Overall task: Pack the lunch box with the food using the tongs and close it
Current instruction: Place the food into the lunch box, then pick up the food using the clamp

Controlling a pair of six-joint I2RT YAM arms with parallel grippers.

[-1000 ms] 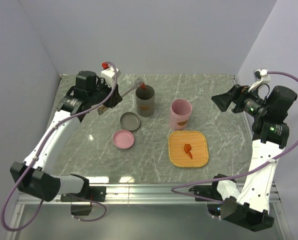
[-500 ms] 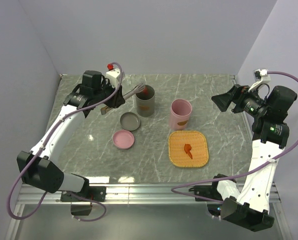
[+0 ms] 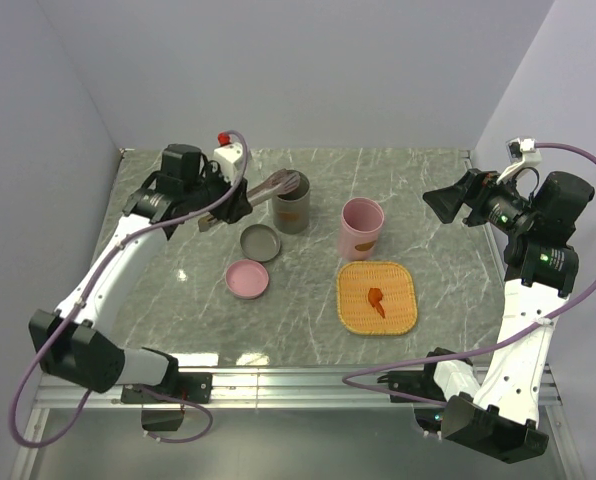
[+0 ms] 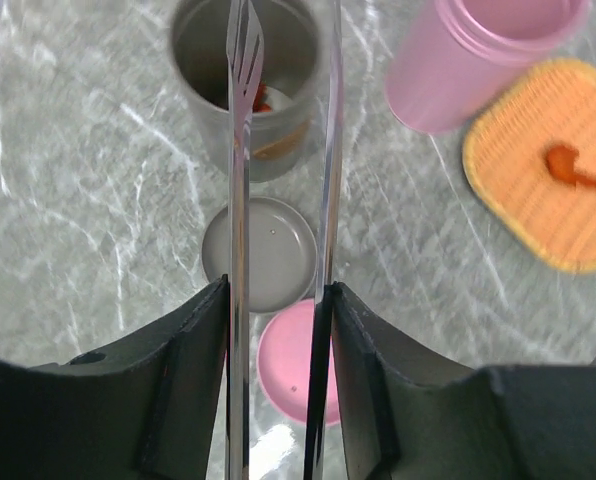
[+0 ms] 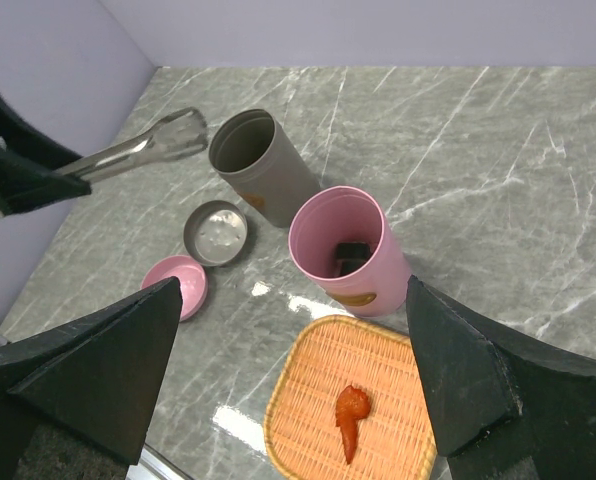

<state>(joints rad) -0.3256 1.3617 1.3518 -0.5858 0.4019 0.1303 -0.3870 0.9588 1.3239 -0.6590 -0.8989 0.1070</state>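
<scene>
The tongs (image 4: pixel 240 200) are long, slim and silver, with two thin shiny arms that end in slotted, fork-like tips. The left claw (image 4: pixel 278 300) grips them partway along, one dark finger pressed on the outside of each arm. The arms stand a little apart, their tips over the mouth of the grey cup (image 3: pixel 290 205) at the back middle of the bench (image 3: pixel 178 290). An orange-red food piece (image 4: pixel 261 100) and something white lie inside that cup. The pink cup (image 5: pixel 363 285) beside it holds a dark piece. One orange-red chunk (image 3: pixel 375 299) lies on the orange woven tray (image 3: pixel 398 300). A grey lid (image 3: pixel 260 242) and a pink lid (image 3: pixel 247 279) lie flat near the cups. The right claw (image 3: pixel 436 203) hangs spread wide and empty, high over the bench's right side.
</scene>
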